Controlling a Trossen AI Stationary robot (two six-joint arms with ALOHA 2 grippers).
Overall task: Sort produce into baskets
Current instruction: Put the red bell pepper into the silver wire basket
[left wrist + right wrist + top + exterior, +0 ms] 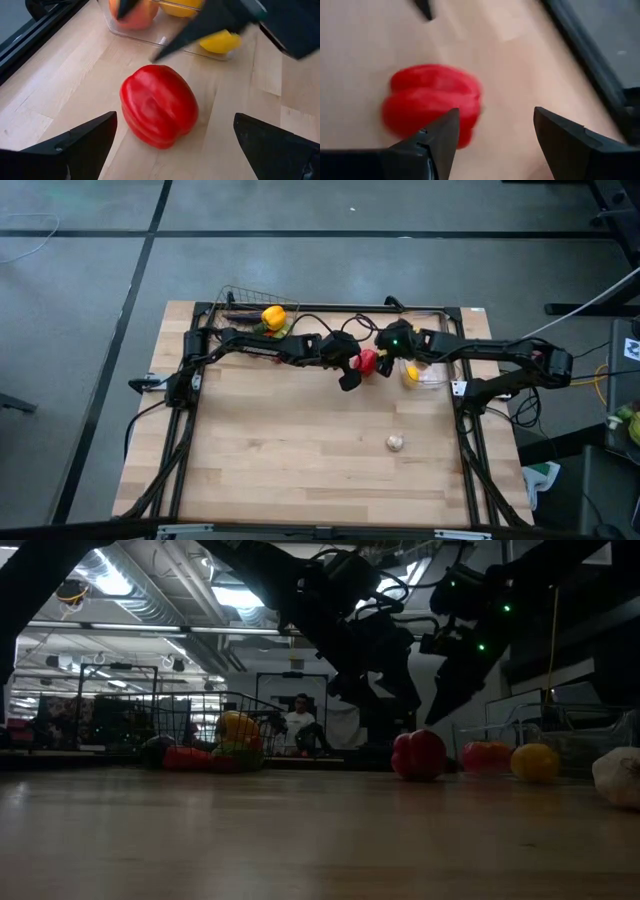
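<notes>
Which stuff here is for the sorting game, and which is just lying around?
For the job:
- red pepper on the table
- garlic
- wire basket holding a yellow pepper
- clear bin holding a lemon
- left gripper, open
- right gripper, open

Just there:
- cables beside the table
- person in the background

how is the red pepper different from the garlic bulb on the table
The red pepper is bright red and lobed; the garlic bulb is white and roundish. The pepper looks clearly bigger than the garlic. The pepper lies between both grippers near the table's back; the garlic sits alone nearer the front. Both rest on the bare wood, outside any basket.
</notes>
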